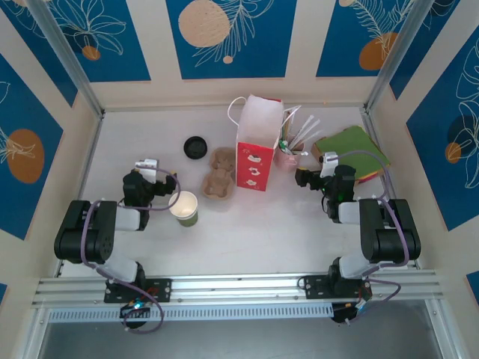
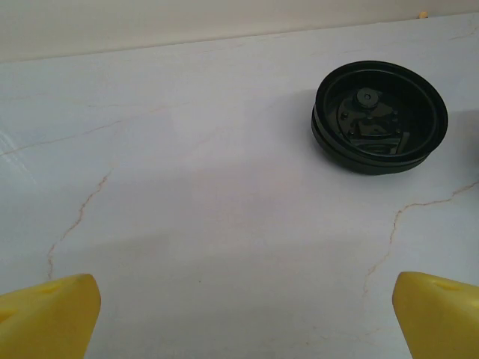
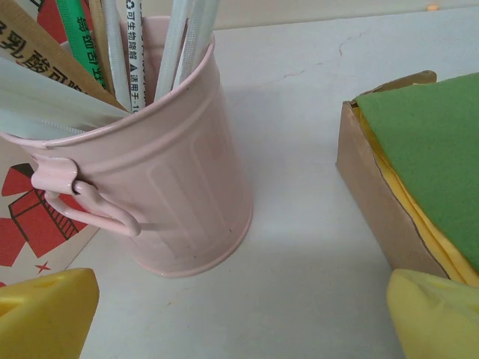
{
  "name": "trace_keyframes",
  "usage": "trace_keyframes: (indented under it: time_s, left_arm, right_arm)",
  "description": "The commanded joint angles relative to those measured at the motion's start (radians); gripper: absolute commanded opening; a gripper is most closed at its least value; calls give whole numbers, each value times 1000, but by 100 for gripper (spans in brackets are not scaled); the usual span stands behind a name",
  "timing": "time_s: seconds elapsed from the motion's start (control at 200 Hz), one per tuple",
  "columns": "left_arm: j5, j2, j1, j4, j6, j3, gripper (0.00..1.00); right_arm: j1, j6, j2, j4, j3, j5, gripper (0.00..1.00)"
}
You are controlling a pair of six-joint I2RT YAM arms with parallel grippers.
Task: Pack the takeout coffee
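The green cup (image 1: 183, 209) stands upright on the white tabletop (image 1: 262, 232) w/ its top open and a cream inside showing. From the top cam it sits at abt 8 o'clock of the red-and-white bag (image 1: 256, 149), well apart from it. The black lid (image 1: 195, 146) lies alone at 12 o'clock of the cup, apart from it. In the L wrist cam the lid lies hollow side up.

A brown cup tray (image 1: 218, 184) lies btwn cup and bag, just beside the bag at its 8 o'clock. A pink bucket (image 3: 172, 187) full of wrapped straws (image 3: 112, 45) stands right by the bag at 3 o'clock. A brown box (image 3: 374, 194) w/ green paper on top is near the bucket, at its 3 o'clock, w/ a gap btwn them.

L end effector (image 2: 239, 321): yellow fingertips (image 2: 52, 314) far apart, nothing btwn them but bare tabletop. In the top cam the cup is just beside it at 5 o'clock, and the lid is at 1 o'clock.

R end effector (image 3: 239, 314): fingertips (image 3: 438, 314) far apart too, holding nothing. It is low, w/ the bucket close at 11 o'clock and the box at 1 o'clock.
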Motion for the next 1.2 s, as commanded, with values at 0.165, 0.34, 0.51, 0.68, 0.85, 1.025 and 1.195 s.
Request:
trace_keyframes:
  time_s: [0.165,0.34,0.51,0.68,0.85,1.025,1.195]
  left_arm:
    - [3,4,1,0,17,17,100]
    - [4,3,0,0,17,17,100]
    - [0,4,-1,-1,15,17,100]
    - [-35,2,1,-17,3,25,100]
    - [-33,-2,0,-21,2,24,100]
    - [-115,-148,-1,-308,-20,125,100]
    - [-365,-342,0,-789,-231,348,100]
  right_arm:
    - [1,9,7,1,22,18,99]
    - [0,9,7,1,23,19,99]
    - [2,10,7,1,23,19,99]
    - [3,9,7,0,24,22,99]
    - [5,8,5,5,20,25,99]
    - [17,24,-87,-127,51,95,99]
    - [9,89,-255,-265,62,162,99]
